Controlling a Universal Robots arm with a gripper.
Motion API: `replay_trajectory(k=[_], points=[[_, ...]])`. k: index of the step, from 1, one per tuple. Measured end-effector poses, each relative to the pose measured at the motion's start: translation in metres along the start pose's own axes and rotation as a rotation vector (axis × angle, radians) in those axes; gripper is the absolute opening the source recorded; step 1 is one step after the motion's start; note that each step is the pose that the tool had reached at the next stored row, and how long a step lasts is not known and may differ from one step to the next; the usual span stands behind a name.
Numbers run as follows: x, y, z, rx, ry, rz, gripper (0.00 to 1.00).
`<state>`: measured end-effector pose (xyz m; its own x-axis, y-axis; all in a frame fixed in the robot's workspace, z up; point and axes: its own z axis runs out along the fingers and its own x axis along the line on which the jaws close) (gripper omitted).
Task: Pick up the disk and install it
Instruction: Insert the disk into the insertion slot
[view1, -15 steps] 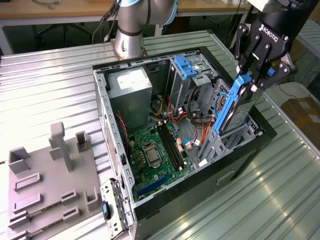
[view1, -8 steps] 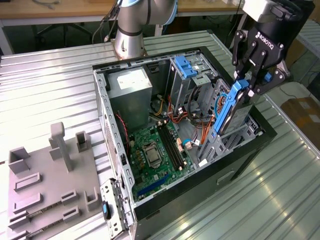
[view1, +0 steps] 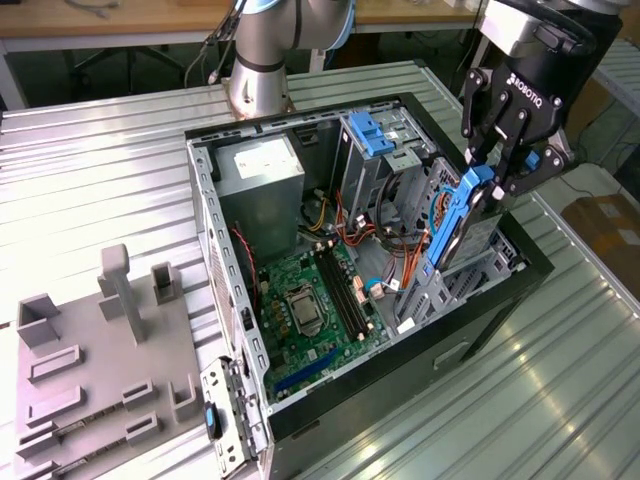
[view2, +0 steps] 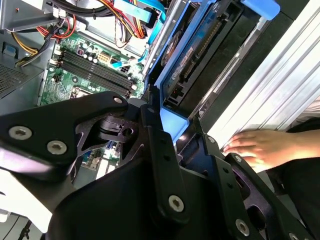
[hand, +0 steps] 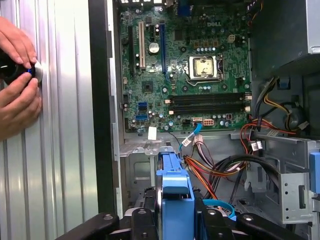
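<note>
The disk (view1: 452, 228), silver with blue side rails, hangs steeply tilted over the drive cage at the exterior view's right side of the open computer case (view1: 205, 200). My gripper (view1: 500, 178) is shut on its upper end. The disk's lower end reaches the cage opening; how far in it sits is hidden. In the first wrist view the blue rail of the disk (hand: 175, 192) stands between the black fingers (hand: 142, 222) of the gripper (hand: 175, 222), below the motherboard in the picture. The second wrist view has the disk (view2: 172, 122) running away from the gripper (view2: 172, 145) into the cage.
A grey power-supply box (view1: 258, 175), the green motherboard (view1: 312, 300), loose cables (view1: 365, 235) and a blue bracket (view1: 375, 132) fill the case. A grey fixture (view1: 100, 360) lies at the exterior view's left. A person's hands (hand: 17, 85) rest on the ribbed metal table beside the case.
</note>
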<state>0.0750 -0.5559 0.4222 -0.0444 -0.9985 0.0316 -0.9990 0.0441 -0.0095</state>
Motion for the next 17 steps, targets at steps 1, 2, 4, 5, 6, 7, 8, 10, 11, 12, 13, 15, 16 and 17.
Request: replay_trajectory(k=[1,2,4,5,6,7,8,10,11,12,13,15,16,17], points=[[0.0000,0.0000,0.0001,0.0000,0.0000,0.000,0.37],[0.0000,0.0000,0.0002,0.0000,0.0000,0.000,0.37],[0.0000,0.0000,0.0002,0.0000,0.0000,0.000,0.37],[0.0000,0.0000,0.0002,0.0000,-0.0001,0.000,0.37],[0.0000,0.0000,0.0002,0.0000,0.0000,0.000,0.37],[0.0000,0.0000,0.0002,0.0000,0.0000,0.000,0.37],[0.0000,0.0000,0.0002,0.0000,0.0000,0.000,0.37],[0.0000,0.0000,0.0002,0.0000,0.0001,0.000,0.37],[0.0000,0.0000,0.0003,0.0000,0.0001,0.000,0.37],[0.0000,0.0000,0.0003,0.0001,0.0001,0.000,0.37],[0.0000,0.0000,0.0003,0.0001,0.0002,0.000,0.37],[0.0000,0.0000,0.0002,0.0001,0.0004,0.000,0.44],[0.0000,0.0000,0.0003,0.0000,0.0003,0.000,0.44],[0.0000,0.0000,0.0003,0.0000,0.0002,0.000,0.44]])
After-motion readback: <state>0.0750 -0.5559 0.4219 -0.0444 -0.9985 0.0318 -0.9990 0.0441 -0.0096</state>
